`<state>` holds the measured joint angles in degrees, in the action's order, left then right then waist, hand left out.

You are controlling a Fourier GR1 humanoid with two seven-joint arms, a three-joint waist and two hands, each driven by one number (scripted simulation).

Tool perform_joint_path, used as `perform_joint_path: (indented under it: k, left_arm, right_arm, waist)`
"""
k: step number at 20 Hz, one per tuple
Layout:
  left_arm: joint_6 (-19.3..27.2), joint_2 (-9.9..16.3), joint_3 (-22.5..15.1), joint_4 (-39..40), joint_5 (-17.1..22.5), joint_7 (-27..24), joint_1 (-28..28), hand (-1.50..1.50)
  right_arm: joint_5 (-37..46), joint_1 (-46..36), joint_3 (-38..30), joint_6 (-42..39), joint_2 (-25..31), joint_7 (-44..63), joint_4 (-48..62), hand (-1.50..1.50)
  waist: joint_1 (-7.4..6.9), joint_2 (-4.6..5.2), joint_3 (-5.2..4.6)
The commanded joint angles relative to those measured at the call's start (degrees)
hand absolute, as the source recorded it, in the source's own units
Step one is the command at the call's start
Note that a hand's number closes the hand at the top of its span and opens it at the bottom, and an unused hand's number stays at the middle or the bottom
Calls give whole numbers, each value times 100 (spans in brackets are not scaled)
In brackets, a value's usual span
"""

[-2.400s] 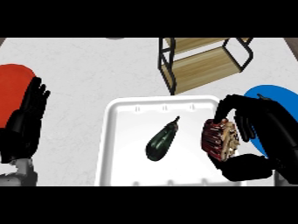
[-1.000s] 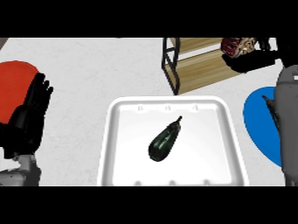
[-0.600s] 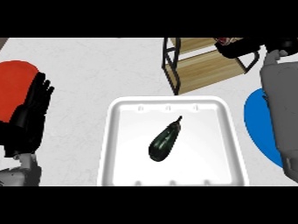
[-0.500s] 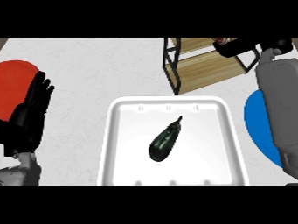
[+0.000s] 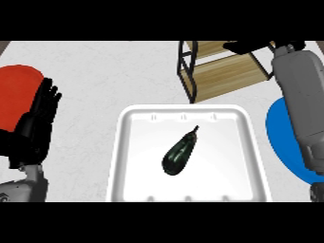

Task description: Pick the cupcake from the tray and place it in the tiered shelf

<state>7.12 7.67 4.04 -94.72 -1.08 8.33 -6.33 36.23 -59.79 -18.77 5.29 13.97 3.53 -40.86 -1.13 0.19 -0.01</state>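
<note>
Reaching deeper into the tiered shelf at far right, your right hand is mostly hidden now, so I can't tell its grip. The cupcake's out of sight, gone from the tray; only the eggplant remains. Left hand is resting open.

The white tray fills the middle of the counter near its front edge, with a dark eggplant lying across its centre. Open counter runs along the back edge to the left of the wooden shelf, which stands toward the back right corner. The right forearm stretches up the right side over the blue plate, blocking that way in. The left hand rests, fingers straight, by the red plate at the left edge.
</note>
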Motion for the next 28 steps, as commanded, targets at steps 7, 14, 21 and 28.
perform_joint_path:
  k: [7, 14, 21, 28]
  left_arm:
    - [-121, 66, 112, -69, 48, -67, 214, 0]
    - [42, -12, 64, -166, -54, 187, -42, 0]
    - [-71, 19, 157, 2, -35, -218, 264, 0]
    - [73, -191, -181, -627, -277, -13, 687, 0]
  right_arm:
    - [-769, -440, -415, -174, 162, -762, 476, -150]
    - [-1248, -764, -848, -207, 749, -302, 407, -150]
    - [-1625, -128, -1302, -411, 1605, 201, 177, -150]
    - [-2265, 556, -1652, -1642, 2646, 106, 12, -150]
  waist:
    - [35, -6, 3]
    - [69, -11, 2]
    - [145, -24, -1]
    - [101, -28, 3]
